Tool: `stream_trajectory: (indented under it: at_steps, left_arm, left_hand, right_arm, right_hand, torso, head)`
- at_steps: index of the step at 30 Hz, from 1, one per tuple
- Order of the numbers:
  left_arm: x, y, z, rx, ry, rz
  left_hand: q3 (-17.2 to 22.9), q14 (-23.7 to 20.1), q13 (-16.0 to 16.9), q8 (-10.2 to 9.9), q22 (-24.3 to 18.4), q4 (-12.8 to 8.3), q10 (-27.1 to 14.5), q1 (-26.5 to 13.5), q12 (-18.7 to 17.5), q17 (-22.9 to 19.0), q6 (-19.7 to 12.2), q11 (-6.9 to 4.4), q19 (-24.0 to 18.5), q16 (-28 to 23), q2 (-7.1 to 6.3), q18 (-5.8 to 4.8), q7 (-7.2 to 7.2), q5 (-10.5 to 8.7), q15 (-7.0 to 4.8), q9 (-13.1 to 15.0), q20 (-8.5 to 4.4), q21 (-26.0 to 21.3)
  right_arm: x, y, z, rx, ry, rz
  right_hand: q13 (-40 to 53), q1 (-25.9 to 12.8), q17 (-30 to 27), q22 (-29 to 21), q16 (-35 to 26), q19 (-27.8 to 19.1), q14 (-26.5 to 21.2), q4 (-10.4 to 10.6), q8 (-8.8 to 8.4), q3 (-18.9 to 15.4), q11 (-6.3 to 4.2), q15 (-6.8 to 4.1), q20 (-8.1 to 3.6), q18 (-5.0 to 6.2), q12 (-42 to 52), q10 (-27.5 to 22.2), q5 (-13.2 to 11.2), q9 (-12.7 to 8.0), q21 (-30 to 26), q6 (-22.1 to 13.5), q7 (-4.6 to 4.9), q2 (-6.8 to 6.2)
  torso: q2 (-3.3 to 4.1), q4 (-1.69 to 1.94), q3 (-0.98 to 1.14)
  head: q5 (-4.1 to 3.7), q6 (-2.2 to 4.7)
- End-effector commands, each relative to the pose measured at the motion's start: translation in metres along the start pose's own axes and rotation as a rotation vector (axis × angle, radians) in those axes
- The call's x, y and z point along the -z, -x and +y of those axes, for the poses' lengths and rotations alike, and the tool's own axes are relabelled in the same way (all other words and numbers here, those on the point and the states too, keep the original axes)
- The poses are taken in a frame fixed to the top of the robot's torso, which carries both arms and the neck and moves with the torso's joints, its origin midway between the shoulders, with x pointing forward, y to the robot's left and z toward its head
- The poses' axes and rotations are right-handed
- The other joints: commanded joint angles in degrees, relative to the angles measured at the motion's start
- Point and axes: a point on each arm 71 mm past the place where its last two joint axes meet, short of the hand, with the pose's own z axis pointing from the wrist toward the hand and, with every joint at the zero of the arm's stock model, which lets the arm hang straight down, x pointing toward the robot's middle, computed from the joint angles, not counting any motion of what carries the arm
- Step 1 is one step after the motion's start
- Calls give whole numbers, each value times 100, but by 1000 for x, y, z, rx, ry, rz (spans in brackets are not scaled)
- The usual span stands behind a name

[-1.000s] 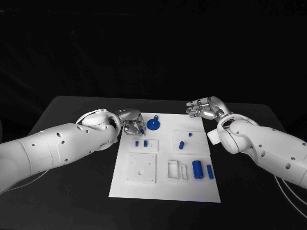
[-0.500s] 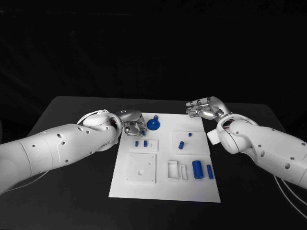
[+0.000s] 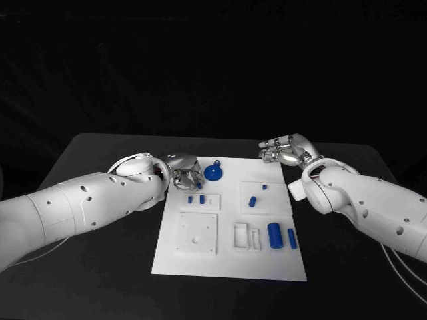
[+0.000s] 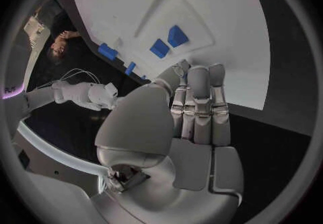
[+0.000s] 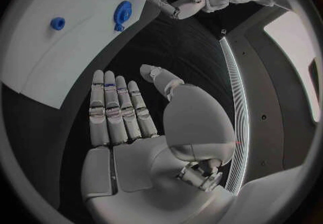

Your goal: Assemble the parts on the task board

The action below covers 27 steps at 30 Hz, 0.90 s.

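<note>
The white rectangular task board [image 3: 229, 230] is lying in the middle of the black desk [image 3: 98, 157], small blue plastic parts [image 3: 274, 235] resting across it. The left hand [image 3: 183, 171] is hovering at its far left corner, fingers curled, gripping a small blue part. The right hand [image 3: 285, 151] is waiting beyond the far right corner, open and empty.

Left hand [image 4: 191, 121] with fingers [image 4: 201, 103] side by side and curled, holding a small blue part, reaching over the edge of the white task board [image 4: 222, 25], two small blue parts [image 4: 168, 42] just beyond the fingertips, right hand [image 4: 84, 95] farther off
</note>
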Motion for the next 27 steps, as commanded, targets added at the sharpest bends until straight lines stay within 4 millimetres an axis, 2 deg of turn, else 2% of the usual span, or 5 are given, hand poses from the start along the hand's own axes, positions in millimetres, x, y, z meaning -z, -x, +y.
stream_trajectory:
  at_steps: [1,21,27]
  left_arm:
    - [-1,-6,0,-4,4,22]
    - [-2,-14,-2,0,-10,41]
    - [0,-13,1,1,-8,21]
  left_hand:
    - [-15,40,7,28,126,-16,0,12,23,10,-12,20,24,-26,-20,39,28,-6,2,4,8,-2]
    - [-13,9,6,25,122,-26,-49,-7,22,13,-58,36,5,-35,-60,39,35,-37,10,1,16,0]
    - [24,-20,6,17,121,-64,-125,-29,22,9,-336,54,3,-54,-137,35,-10,-38,19,-6,21,-6]
  right_arm:
    - [0,-1,1,0,14,8]
    - [0,-1,1,1,12,10]
    - [0,-1,1,1,12,8]
  right_hand:
    - [-6,-22,-8,-7,-19,-19,-36,-8,-8,33,-7,6,8,30,-12,-19,11,-3,7,38,2,12]
    - [-6,-22,-8,-7,-19,-19,-36,-8,-8,33,-7,6,8,30,-12,-19,11,-3,7,38,2,12]
    - [-6,-22,-8,-7,-19,-19,-36,-8,-8,33,-7,6,8,30,-12,-19,11,-3,7,38,2,12]
  torso:
    - [0,0,0]
    - [-2,2,-1]
    - [-1,3,-3]
  head:
    - [-6,-3]
    - [-30,-6]
    - [-30,-4]
